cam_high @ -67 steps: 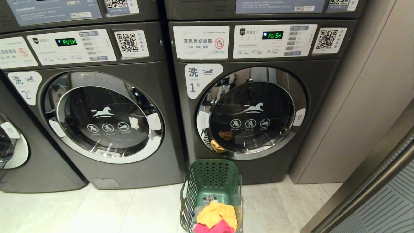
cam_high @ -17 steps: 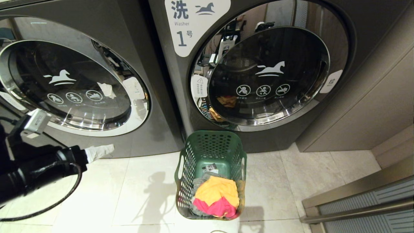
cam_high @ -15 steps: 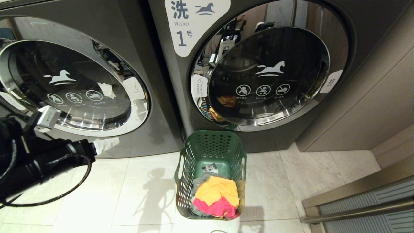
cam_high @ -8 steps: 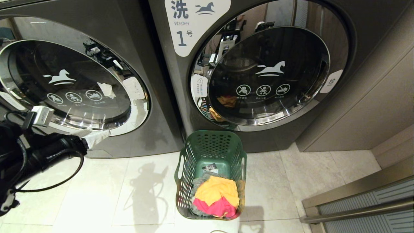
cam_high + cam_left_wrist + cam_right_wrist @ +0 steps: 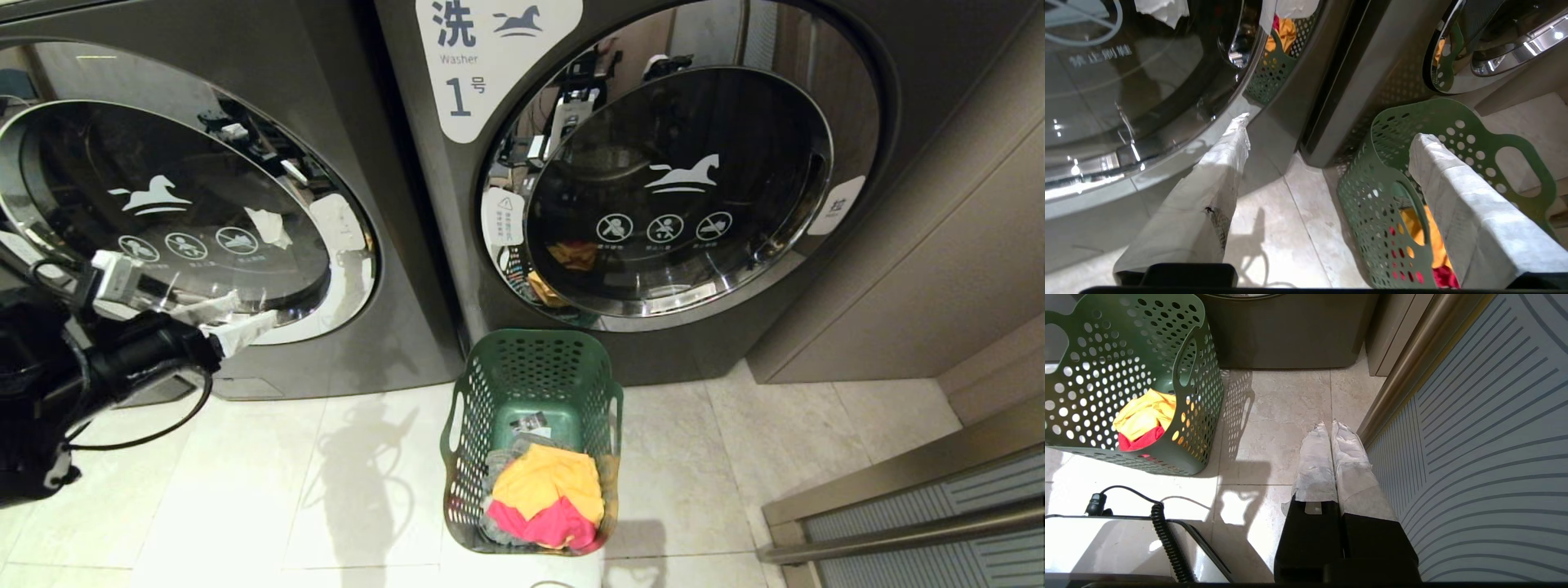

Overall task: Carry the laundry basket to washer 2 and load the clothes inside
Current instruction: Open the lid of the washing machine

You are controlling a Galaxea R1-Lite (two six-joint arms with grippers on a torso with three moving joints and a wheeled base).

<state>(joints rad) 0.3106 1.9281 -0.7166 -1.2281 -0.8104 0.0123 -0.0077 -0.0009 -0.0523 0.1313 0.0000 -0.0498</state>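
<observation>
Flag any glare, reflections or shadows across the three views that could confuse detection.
Head view: washer 1 door mirrors clutter; arm shadow on floor. Left wrist view: laundry basket mirrored in washer 2 chrome. Right wrist view: blown-out floor patch.

The laundry basket [image 5: 531, 384] looks like matt dark green plastic, its walls pierced with round holes; the clothes [image 5: 545, 500] in it are soft yellow and pink cloth, crumpled; washer 2 [image 5: 269, 106] has a smooth dark grey body with a dull satin sheen, a glossy chrome door rim and dark reflective glass; the floor [image 5: 326, 490] is pale polished stone-look tile, glossy enough to carry shadows; the left gripper [image 5: 220, 320] has fingers wrapped in rough, wrinkled white tape, as has the right gripper [image 5: 1331, 428].
</observation>
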